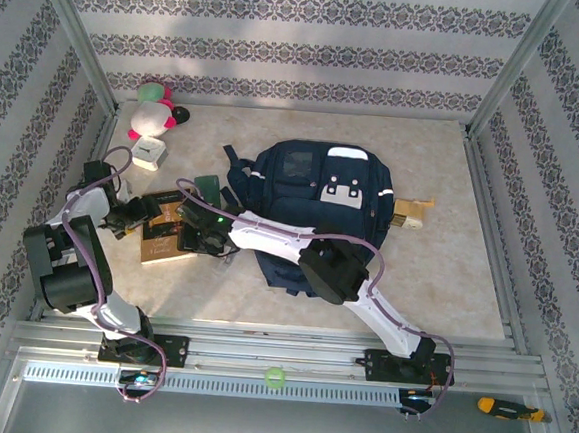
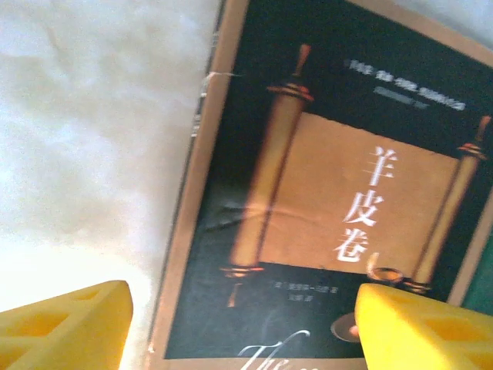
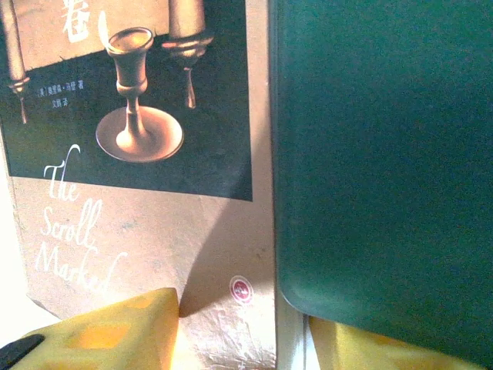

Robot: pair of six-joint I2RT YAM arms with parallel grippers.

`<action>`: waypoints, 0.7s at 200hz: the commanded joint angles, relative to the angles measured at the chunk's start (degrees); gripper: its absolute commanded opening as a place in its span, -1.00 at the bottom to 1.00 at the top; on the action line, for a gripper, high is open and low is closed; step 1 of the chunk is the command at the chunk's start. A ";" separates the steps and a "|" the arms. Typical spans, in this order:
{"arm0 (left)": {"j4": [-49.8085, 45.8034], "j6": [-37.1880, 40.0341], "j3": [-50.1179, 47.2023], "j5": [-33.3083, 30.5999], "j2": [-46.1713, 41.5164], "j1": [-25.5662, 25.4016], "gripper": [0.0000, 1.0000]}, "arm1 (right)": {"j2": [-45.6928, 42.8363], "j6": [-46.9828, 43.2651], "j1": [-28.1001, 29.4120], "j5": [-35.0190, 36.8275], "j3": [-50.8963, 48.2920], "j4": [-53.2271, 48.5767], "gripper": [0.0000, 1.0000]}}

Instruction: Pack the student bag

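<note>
Placement of objects around the student bag (image 1: 306, 193), a large navy-blue fabric backpack with grey-white buckled patches, which lies flat at the middle of the pale marbled table (image 1: 445, 279). Just left of the bag a brown-bordered paperback book with a dark cover showing a scroll (image 1: 160, 234) (image 2: 331, 193) (image 3: 139, 154) lies face up. A flat dark-green object (image 1: 208, 188) (image 3: 385, 154) sits between the book and the bag, overlapping the book's bag-side edge. The left gripper (image 1: 127, 216) (image 2: 243, 308) hangs over the side of the book away from the bag, its yellow jaws wide apart with the cover between them and nothing clasped. The right gripper (image 1: 200, 238) (image 3: 243, 339) reaches across the front of the bag to the book's bag-side edge; its jaws stand apart, one finger (image 3: 115, 331) over the book's brown margin, the other partly covered by the green object, and whether it touches that object cannot be told. Farther left of the bag are a pink, white and green plush toy (image 1: 155, 111) and a small white box (image 1: 149, 153); a light wooden piece (image 1: 410, 214) lies just beside the bag's right side.
</note>
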 commanded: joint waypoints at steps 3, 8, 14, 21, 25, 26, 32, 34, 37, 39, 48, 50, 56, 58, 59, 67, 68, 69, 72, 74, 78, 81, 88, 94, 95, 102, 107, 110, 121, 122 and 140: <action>0.70 -0.79 -1.18 -3.50 2.12 -0.12 0.52 | 0.16 -1.58 -1.34 3.53 -1.31 -3.19 -0.07; 0.84 -0.73 -1.10 -2.56 3.07 -0.17 0.51 | 0.16 -1.54 -1.37 3.50 -1.26 -3.24 -0.09; 0.94 -0.69 -0.95 -1.17 4.18 -0.14 0.50 | 0.19 -1.58 -1.38 3.50 -1.35 -3.33 -0.10; 0.93 -0.72 -1.00 0.56 5.41 -0.20 0.47 | 0.19 -1.46 -1.40 3.50 -1.43 -3.18 -0.13; 1.18 -0.67 -1.09 1.50 5.92 -0.15 0.45 | 0.21 -1.46 -1.38 3.45 -1.44 -3.20 -0.14; 1.19 -0.70 -1.09 1.72 6.01 -0.18 0.44 | 0.22 -1.39 -1.38 3.37 -1.50 -3.20 -0.16; 1.66 -0.73 -1.35 3.24 6.34 -0.13 0.38 | 0.19 -1.28 -1.46 3.18 -1.51 -3.19 -0.17; 1.82 -0.71 -1.55 3.72 6.39 -0.13 0.36 | 0.17 -1.19 -1.47 3.11 -1.52 -3.19 -0.18; 2.11 -0.69 -1.82 4.50 6.31 -0.13 0.34 | 0.10 -0.99 -1.56 2.84 -1.50 -3.19 -0.18; 2.26 -0.66 -1.93 4.98 6.23 -0.17 0.32 | 0.04 -0.79 -1.56 2.65 -1.56 -3.13 -0.18; 3.12 -0.41 -2.92 6.97 5.37 -0.13 0.28 | -0.16 -0.29 -1.77 1.67 -1.56 -2.96 -0.22; 3.35 -0.46 -3.13 7.42 5.05 -0.15 0.27 | -0.25 -0.26 -1.81 1.41 -1.53 -2.83 -0.22; 4.00 -0.52 -3.75 8.74 4.15 -0.12 0.26 | -0.43 0.00 -1.82 0.94 -1.61 -2.40 -0.24; 4.16 -0.61 -3.91 9.09 3.82 -0.17 0.27 | -0.44 0.03 -1.82 0.86 -1.65 -2.29 -0.25; 4.22 -0.67 -4.08 9.30 3.69 -0.15 0.27 | -0.49 -0.05 -1.82 0.77 -1.68 -2.26 -0.25; 4.57 -0.90 -4.69 11.28 2.65 -0.12 0.26 | -0.46 -0.05 -1.82 0.47 -1.44 -1.82 -0.27; 4.60 -0.90 -4.78 11.58 2.58 -0.17 0.26 | -0.46 -0.09 -1.82 0.40 -1.35 -1.80 -0.27; 4.61 -0.91 -4.87 11.73 2.50 -0.19 0.26 | -0.45 -0.02 -1.82 0.36 -1.31 -1.80 -0.27; 4.70 -0.99 -5.11 12.75 2.13 -0.16 0.25 | -0.39 0.01 -1.82 0.16 -1.05 -1.68 -0.27; 4.78 -1.06 -5.31 13.28 1.93 -0.13 0.25 | -0.30 0.04 -1.82 0.00 -0.94 -1.63 -0.28; 4.86 -1.31 -5.54 14.26 1.59 -0.17 0.25 | -0.19 0.04 -1.75 -0.34 -0.75 -1.53 -0.28; 4.97 -1.46 -5.84 14.85 1.23 -0.20 0.25 | -0.11 0.07 -1.81 -0.70 -0.47 -1.47 -0.29; 5.15 -1.60 -6.50 16.67 0.29 -0.19 0.24 | 0.23 0.24 -1.91 -1.37 0.08 -1.35 -0.31; 5.24 -1.75 -7.09 17.71 -0.67 -0.15 0.23 | 0.53 0.38 -1.91 -1.92 0.52 -1.35 -0.31; 5.29 -1.77 -7.26 17.87 -0.88 -0.18 0.23 | 0.52 0.39 -1.91 -2.02 0.55 -1.35 -0.31; 5.41 -2.13 -8.02 19.05 -2.35 -0.23 0.22 | 0.73 0.64 -1.91 -2.56 0.87 -1.22 -0.32; 5.34 -2.15 -8.36 20.05 -3.63 -0.22 0.22 | 0.77 0.70 -1.91 -2.81 0.92 -1.23 -0.33; 5.33 -2.18 -8.56 20.61 -4.45 -0.16 0.22 | 0.78 0.74 -1.91 -2.88 0.95 -1.10 -0.33; 5.73 -2.92 -9.31 23.11 -7.81 -0.14 0.21 | 0.69 1.02 -1.91 -3.16 0.97 -1.09 -0.33; 5.84 -3.01 -9.38 23.34 -8.14 -0.13 0.21 | 0.69 1.06 -1.91 -3.13 0.91 -1.09 -0.33; 7.64 -5.36 -10.54 25.96 -12.97 -0.18 0.22 | 0.66 1.50 -2.02 -3.56 0.74 -0.74 -0.33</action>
